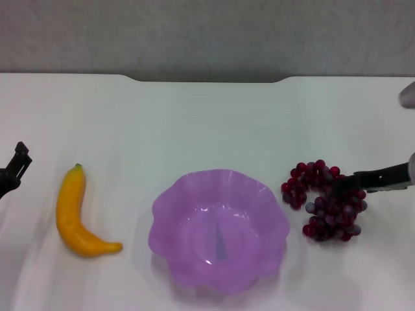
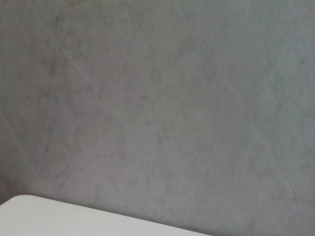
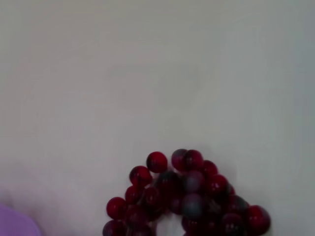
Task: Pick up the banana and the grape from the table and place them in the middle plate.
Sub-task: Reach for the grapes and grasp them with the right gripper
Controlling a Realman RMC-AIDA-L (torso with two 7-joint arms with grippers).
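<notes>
The banana (image 1: pixel 83 216) lies on the white table (image 1: pixel 194 123) at the left, stem end pointing away from me. The purple scalloped middle plate (image 1: pixel 175 214) stands empty at the front centre. The grape bunch (image 1: pixel 325 202) lies to the right of the plate, apart from it. My right gripper (image 1: pixel 347 183) reaches in from the right edge and its dark tip is over the top of the grape bunch. The right wrist view shows the grape bunch (image 3: pixel 184 196) close below and a corner of the plate (image 3: pixel 15 227). My left gripper (image 1: pixel 18 166) is at the left edge, apart from the banana.
The table's notched far edge (image 1: pixel 207 79) meets a grey wall (image 1: pixel 207 32). The left wrist view shows only the grey wall (image 2: pixel 157 108) and a corner of the table (image 2: pixel 44 216).
</notes>
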